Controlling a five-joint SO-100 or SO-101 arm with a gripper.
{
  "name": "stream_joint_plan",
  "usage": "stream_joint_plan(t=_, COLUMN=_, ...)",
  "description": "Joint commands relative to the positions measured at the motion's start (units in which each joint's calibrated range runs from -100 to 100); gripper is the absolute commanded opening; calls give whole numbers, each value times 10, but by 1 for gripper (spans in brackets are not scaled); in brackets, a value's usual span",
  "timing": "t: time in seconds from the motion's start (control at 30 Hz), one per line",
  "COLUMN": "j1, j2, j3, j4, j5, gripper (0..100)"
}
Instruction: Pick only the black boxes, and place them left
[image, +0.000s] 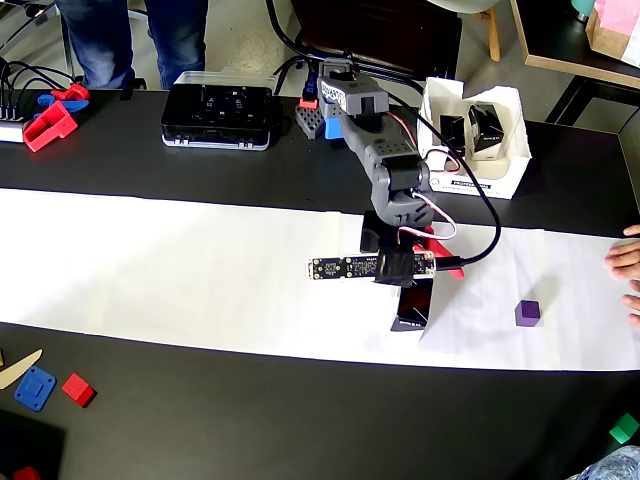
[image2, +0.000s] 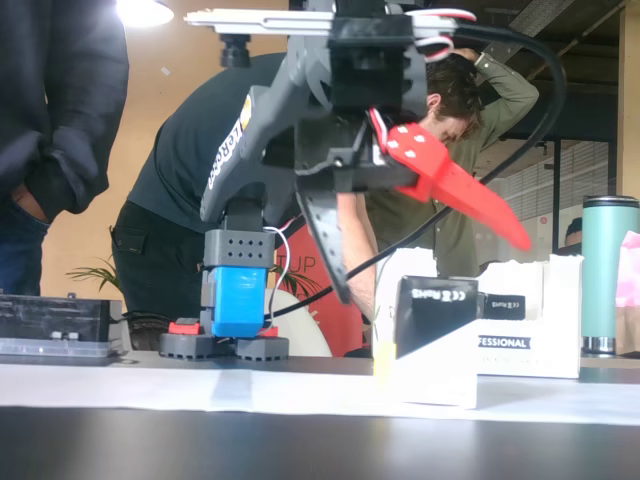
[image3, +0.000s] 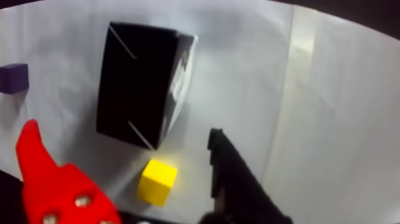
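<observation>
A black box (image: 413, 306) stands on the white paper, below my gripper (image: 420, 275). In the wrist view the black box (image3: 143, 83) lies ahead between the red finger (image3: 41, 179) and the black finger (image3: 238, 184). My gripper (image3: 122, 130) is open and empty. In the fixed view my gripper (image2: 435, 268) hangs just above the box (image2: 435, 310), jaws spread wide. The white bin (image: 505, 165) stands at the back right of the overhead view with two black boxes (image: 452, 130) (image: 487, 125) inside. It also shows in the fixed view (image2: 530, 320).
A yellow cube (image3: 158, 182) sits close beside the box, near my fingers. A purple cube (image: 527, 313) lies to the right on the paper. A flat black device case (image: 218, 115) is at the back. A person's hand (image: 625, 262) rests at the right edge. A green cube (image: 623, 428) lies front right.
</observation>
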Motion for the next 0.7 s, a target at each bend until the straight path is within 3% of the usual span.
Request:
stream_joint_plan(t=0.0, j1=-10, j2=19, j3=-83, j4=-76, j5=-8, gripper=54)
stream_joint_plan(t=0.07, j1=-20, j2=35, j3=-85, j4=-96, j5=-11, gripper=52)
stream_joint_plan(t=0.23, j1=-40, j2=50, j3=-93, j4=-102, j5=-13, gripper=22)
stream_joint_plan(t=0.33, j1=-49, j2=52, j3=-94, j4=-100, j5=-25, gripper=10)
stream_joint_plan(t=0.53, j1=-76, j2=27, j3=-84, j4=-13, j5=-36, gripper=10)
stream_joint_plan(t=0.67, j1=-87, j2=-101, j3=74, j4=10, j5=-37, gripper=9)
